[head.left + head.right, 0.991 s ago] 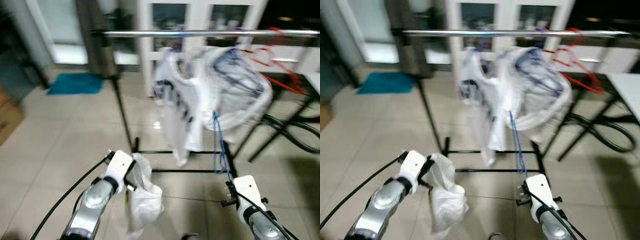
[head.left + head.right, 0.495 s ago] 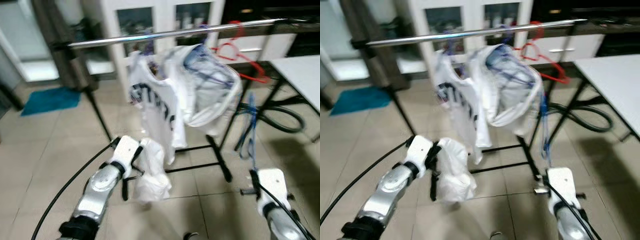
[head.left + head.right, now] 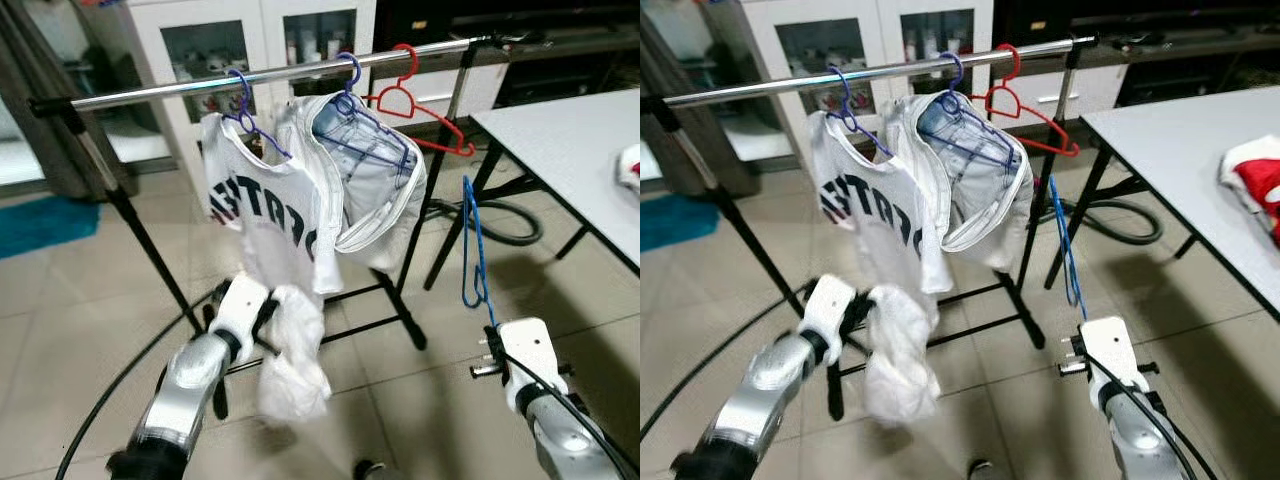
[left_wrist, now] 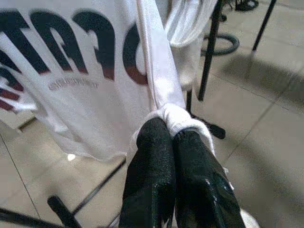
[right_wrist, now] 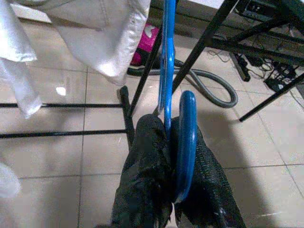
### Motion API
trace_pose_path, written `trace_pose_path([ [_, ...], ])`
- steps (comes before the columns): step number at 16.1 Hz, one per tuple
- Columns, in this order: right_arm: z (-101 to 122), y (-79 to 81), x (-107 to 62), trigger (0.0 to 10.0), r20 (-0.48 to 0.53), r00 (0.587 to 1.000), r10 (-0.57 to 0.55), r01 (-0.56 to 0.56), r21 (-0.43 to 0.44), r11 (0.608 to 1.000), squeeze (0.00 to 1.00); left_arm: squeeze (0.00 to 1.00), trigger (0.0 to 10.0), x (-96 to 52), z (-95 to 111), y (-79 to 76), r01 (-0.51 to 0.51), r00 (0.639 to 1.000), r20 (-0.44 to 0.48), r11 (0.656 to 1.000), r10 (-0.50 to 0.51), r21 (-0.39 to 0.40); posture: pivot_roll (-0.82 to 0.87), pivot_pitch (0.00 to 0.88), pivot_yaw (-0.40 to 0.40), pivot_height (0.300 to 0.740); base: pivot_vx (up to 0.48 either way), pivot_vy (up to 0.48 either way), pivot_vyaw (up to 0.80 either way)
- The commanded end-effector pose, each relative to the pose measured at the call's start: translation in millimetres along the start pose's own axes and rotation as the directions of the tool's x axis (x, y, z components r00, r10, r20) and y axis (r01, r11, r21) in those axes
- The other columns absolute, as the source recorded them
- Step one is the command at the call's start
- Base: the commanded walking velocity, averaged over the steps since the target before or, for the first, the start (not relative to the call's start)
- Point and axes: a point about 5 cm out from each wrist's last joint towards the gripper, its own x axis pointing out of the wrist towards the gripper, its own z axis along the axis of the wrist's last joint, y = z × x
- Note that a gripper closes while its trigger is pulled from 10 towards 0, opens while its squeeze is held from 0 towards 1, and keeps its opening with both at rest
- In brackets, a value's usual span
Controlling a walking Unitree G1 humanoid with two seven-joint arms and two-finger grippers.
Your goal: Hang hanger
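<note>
Tiled floor spreads under a clothes rail [image 3: 250,83] already holding a shirt and pale trousers. Right gripper [image 5: 172,142] pinches the blue hanger [image 3: 473,245] low beside the rail, hook end down (so it must be reoriented); left gripper [image 4: 168,142] clamps a white garment [image 3: 295,355]. Lifting could snag the hanging clothes.

Left gripper [image 4: 172,137] apparently clamping white cloth [image 4: 183,117]
</note>
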Motion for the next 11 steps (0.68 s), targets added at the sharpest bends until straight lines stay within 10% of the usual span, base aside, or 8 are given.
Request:
trace_pose_path([
  [1,6,0.4,-1.4,10.0,0.012,1.000,0.012,-0.012,-0.007,1.000,0.00,0.00,10.0,2.0,10,-0.4,0.006,0.999,0.032,1.000,-0.006,0.023,-0.13,0.000,0.059,0.740,0.000,0.000,-0.73],
  [11,42,-7.5,-1.9,10.0,0.108,0.994,-0.035,0.033,0.028,0.999,0.00,0.00,10.0,10.5,49,23.8,-0.092,0.981,0.170,0.996,0.090,0.000,-0.17,0.000,0.102,0.740,0.000,0.000,-0.72],
])
